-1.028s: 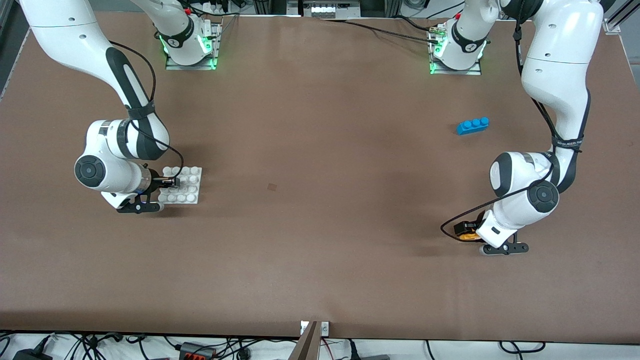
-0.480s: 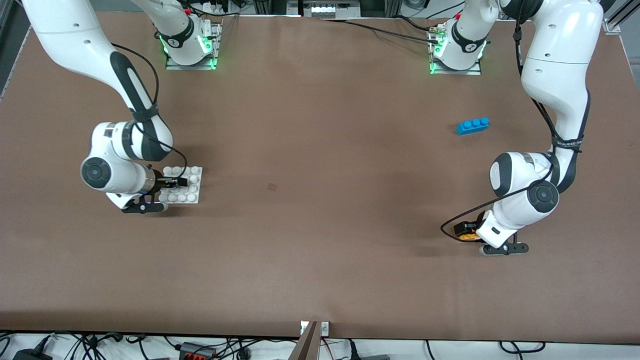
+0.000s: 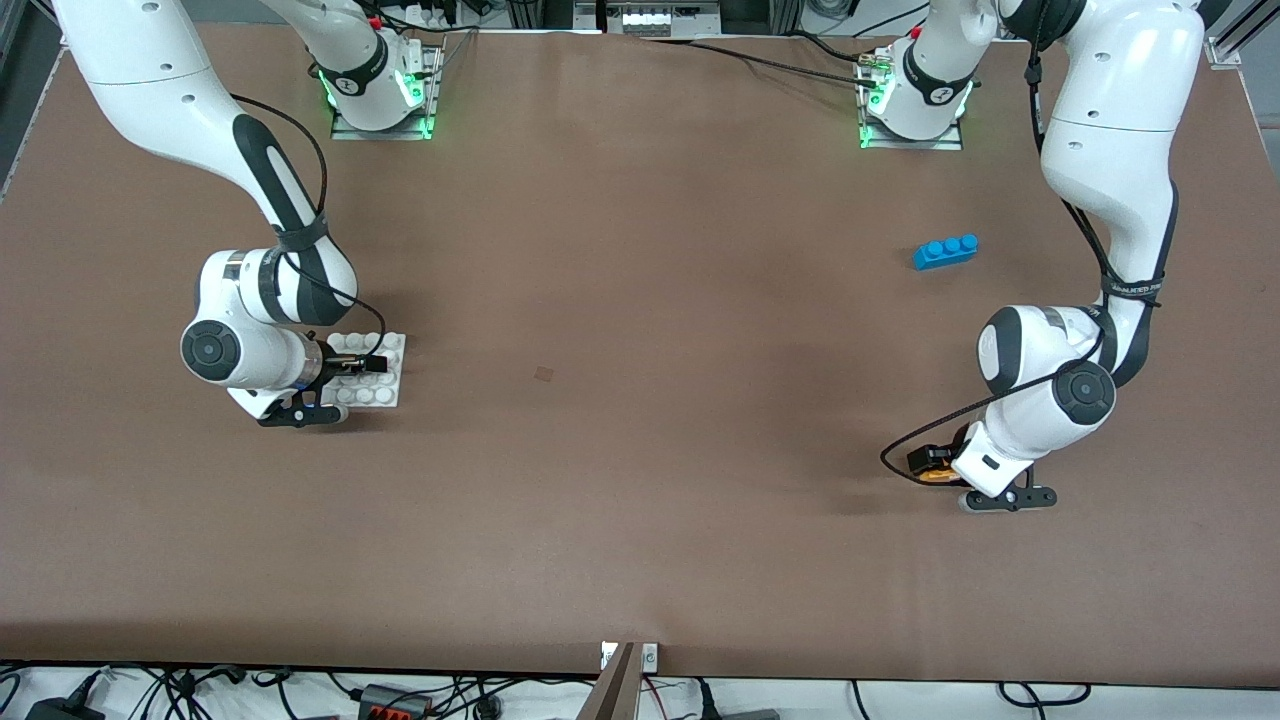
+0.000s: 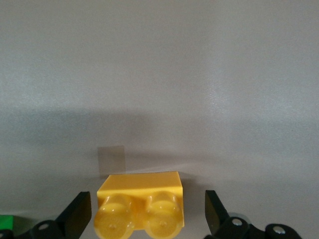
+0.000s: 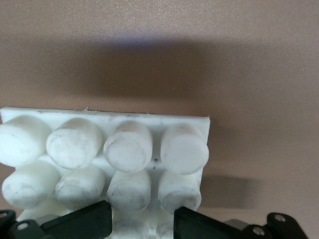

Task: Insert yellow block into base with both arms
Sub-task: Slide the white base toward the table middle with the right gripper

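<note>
The yellow block [image 3: 937, 476] lies on the table toward the left arm's end, mostly hidden under that arm's wrist. In the left wrist view the yellow block [image 4: 142, 209] sits studs toward the camera. My left gripper [image 4: 148, 216] is open, a finger standing clear on each side. The white base [image 3: 388, 396] lies flat toward the right arm's end. My right gripper [image 3: 374, 364] is low over the base [image 5: 129, 119], its black fingers [image 5: 79, 224] apart, with two studs side by side between them.
A blue three-stud brick [image 3: 945, 250] lies nearer the robots' bases than the left gripper. A corner of a green brick [image 4: 5, 221] shows beside the left gripper. A small dark patch [image 3: 543, 374] marks the middle of the brown table.
My right arm has shifted toward the table's middle, and its gripper has slid farther in over the base's studs. The base, the yellow block and the left arm have not moved.
</note>
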Controlling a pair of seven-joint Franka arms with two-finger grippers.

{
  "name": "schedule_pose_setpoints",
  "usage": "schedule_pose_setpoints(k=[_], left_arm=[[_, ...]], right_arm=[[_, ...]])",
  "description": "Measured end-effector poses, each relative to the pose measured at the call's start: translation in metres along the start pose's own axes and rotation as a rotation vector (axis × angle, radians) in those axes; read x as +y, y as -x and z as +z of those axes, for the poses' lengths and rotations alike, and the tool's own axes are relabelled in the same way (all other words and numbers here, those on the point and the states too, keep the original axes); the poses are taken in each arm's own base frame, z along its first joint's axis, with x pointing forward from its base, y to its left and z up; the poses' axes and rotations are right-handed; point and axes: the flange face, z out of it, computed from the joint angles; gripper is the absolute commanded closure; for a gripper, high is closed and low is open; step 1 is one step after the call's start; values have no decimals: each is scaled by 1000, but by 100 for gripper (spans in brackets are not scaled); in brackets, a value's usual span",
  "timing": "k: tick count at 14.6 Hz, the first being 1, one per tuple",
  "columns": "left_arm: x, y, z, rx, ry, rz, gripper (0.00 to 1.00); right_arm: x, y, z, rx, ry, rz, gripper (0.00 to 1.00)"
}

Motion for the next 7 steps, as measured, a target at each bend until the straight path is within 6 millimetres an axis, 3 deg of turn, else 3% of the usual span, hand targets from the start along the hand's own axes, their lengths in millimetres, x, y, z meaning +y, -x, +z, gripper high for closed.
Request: schedule_pose_setpoints(k=[2,7], left_arm=[[0,0,1,-1,0,0,0],[0,0,1,-1,0,0,0]], right_arm=[[-9,0,0,2,-6,-14,41],[-62,-1,-3,12,-108,-19,42]])
